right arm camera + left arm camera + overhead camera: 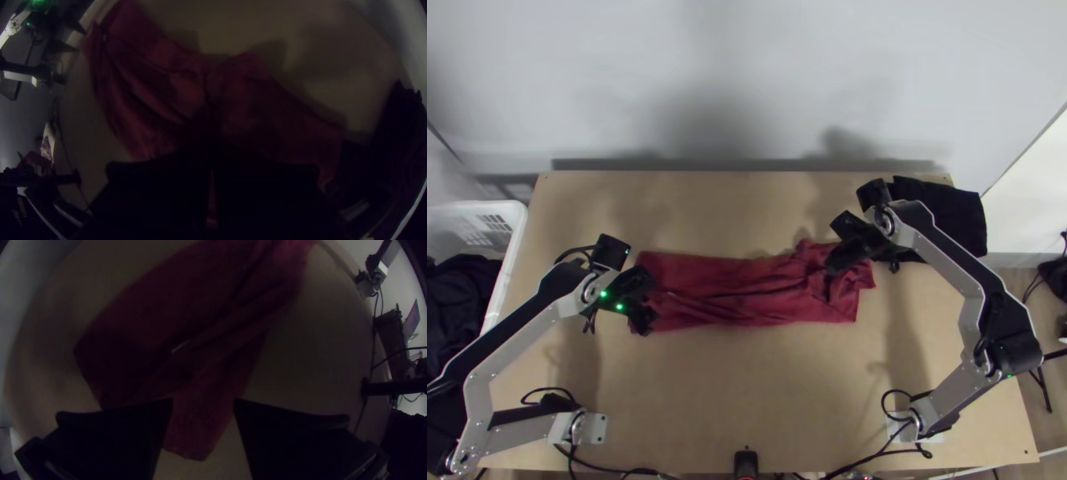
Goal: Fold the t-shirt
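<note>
From my post I see the light wooden surface [747, 400] and, past its far edge, a plain pale grey wall [747, 48]. Soft, blurred shadows [707, 112] spread over that wall, and a narrow dark band [747, 165] runs close along the surface's far edge. To the surface's right I make out a white panel [1027, 184], with brownish floor [1015, 280] nearer me.
</note>
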`<state>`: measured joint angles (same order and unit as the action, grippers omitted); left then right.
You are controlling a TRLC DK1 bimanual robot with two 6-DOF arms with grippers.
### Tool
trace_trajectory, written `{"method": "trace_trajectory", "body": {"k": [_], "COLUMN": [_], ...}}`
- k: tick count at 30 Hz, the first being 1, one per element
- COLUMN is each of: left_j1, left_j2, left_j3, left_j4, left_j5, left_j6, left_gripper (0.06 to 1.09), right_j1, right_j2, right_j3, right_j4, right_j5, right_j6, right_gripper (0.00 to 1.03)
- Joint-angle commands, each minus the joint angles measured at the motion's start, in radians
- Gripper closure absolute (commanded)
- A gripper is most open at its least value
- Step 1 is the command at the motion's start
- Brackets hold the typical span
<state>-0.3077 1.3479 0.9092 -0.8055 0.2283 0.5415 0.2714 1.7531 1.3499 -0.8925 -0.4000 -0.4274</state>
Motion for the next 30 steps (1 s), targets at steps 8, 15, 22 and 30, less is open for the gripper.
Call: {"method": "trace_trajectory", "body": {"k": [8, 15, 22, 30], "left_j1": [-0.011, -0.042, -0.123, -0.370], "left_j2": [-0.056, -0.121, -0.253, -0.423], "left_j3": [-0.066, -0.127, -0.196, -0.331], "left_j4": [0.086, 0.181, 0.253, 0.239], "left_j5": [-0.127, -0.268, -0.383, -0.518], "left_j6": [0.066, 0.164, 0.233, 0.270], "left_gripper": [0.29, 0.20, 0.11, 0.11], "right_j1": [0.066, 0.123, 0.149, 0.147], "right_j2": [-0.081, -0.018, -0.006, 0.032], "right_j3": [-0.060, -0.032, -0.029, -0.034], "right_j4": [-0.048, -0.039, -0.031, -0.005], "right_j5": [-0.003, -0.007, -0.013, -0.026], "right_j6": [0.004, 0.010, 0.016, 0.016], "right_gripper": [1.00, 1.00, 1.00, 1.00]}}
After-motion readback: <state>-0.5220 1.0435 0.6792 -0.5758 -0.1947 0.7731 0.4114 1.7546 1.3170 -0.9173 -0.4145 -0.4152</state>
